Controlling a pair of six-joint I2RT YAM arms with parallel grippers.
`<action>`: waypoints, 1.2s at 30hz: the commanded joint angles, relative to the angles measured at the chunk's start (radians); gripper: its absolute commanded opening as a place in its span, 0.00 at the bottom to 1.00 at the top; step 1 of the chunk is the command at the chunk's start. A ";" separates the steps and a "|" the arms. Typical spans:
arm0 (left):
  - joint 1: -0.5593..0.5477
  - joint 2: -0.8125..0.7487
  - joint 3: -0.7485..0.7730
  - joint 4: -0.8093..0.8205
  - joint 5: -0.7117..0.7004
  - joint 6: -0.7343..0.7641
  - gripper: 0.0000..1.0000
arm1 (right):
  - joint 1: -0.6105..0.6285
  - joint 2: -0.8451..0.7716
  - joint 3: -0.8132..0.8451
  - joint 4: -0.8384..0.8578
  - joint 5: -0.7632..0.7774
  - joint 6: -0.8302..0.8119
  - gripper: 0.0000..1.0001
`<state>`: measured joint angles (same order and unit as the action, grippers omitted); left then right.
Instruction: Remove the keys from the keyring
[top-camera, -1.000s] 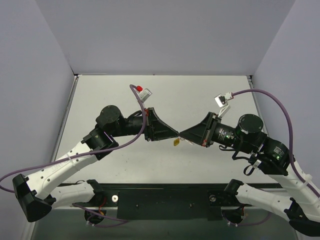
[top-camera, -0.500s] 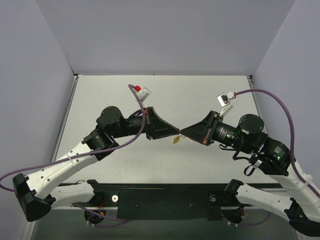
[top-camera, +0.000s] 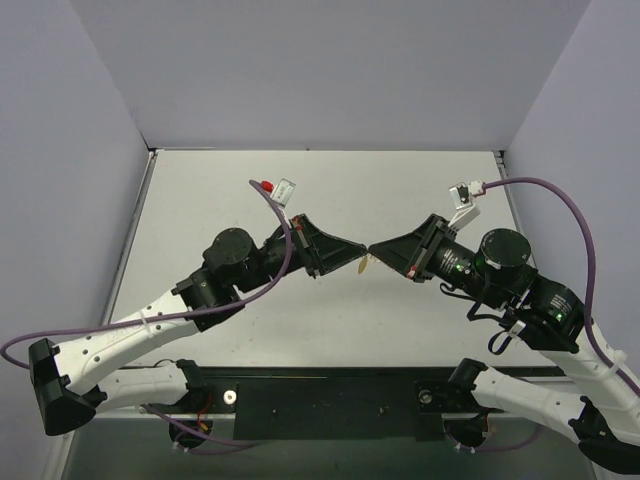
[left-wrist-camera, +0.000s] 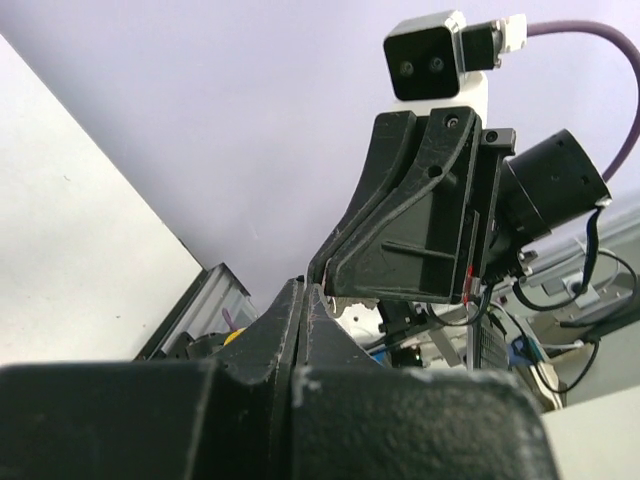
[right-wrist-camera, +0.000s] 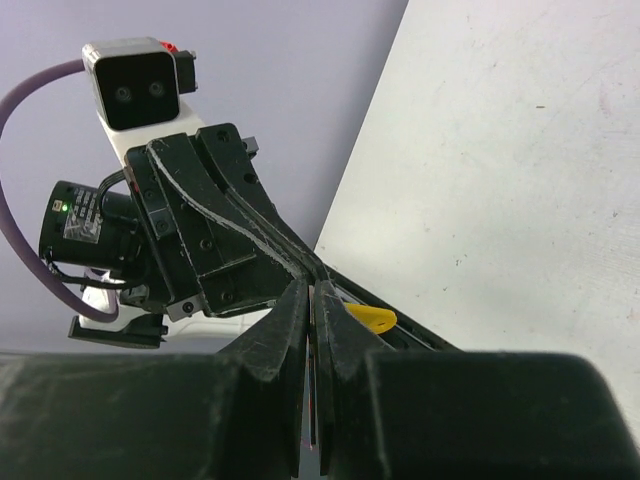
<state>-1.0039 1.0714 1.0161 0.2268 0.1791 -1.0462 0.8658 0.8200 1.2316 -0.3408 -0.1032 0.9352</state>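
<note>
My left gripper (top-camera: 357, 260) and right gripper (top-camera: 373, 249) meet tip to tip above the middle of the white table (top-camera: 250, 190); both have their jaws shut. The yellow-orange keyring (top-camera: 362, 267) hangs just under the meeting tips, closest to the left tip. It also shows in the right wrist view (right-wrist-camera: 371, 318) beside my right fingers (right-wrist-camera: 335, 315). In the left wrist view a small pale silver piece, which looks like the key (left-wrist-camera: 345, 300), sits at the right gripper's tip (left-wrist-camera: 325, 280). The exact grip points are hidden by the fingers.
Grey walls enclose the table on three sides. A black rail (top-camera: 330, 395) with the arm bases runs along the near edge. Purple cables (top-camera: 560, 200) loop from both wrists.
Both grippers have moved away from the near edge and a little right, still tip to tip. The keyring went with them and now hangs closer under the tips.
</note>
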 joint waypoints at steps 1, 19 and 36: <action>-0.055 -0.013 -0.001 0.083 -0.107 -0.023 0.00 | 0.022 0.027 -0.001 0.068 0.017 0.013 0.00; -0.076 -0.056 0.025 -0.018 -0.170 0.049 0.54 | 0.029 0.016 0.000 0.049 0.019 0.008 0.00; 0.126 -0.116 0.047 -0.043 0.350 0.150 0.60 | 0.025 0.044 0.057 0.020 -0.231 -0.055 0.00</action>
<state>-0.9031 0.9627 1.0355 0.1070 0.3046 -0.9195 0.8852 0.8402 1.2396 -0.3634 -0.2035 0.9081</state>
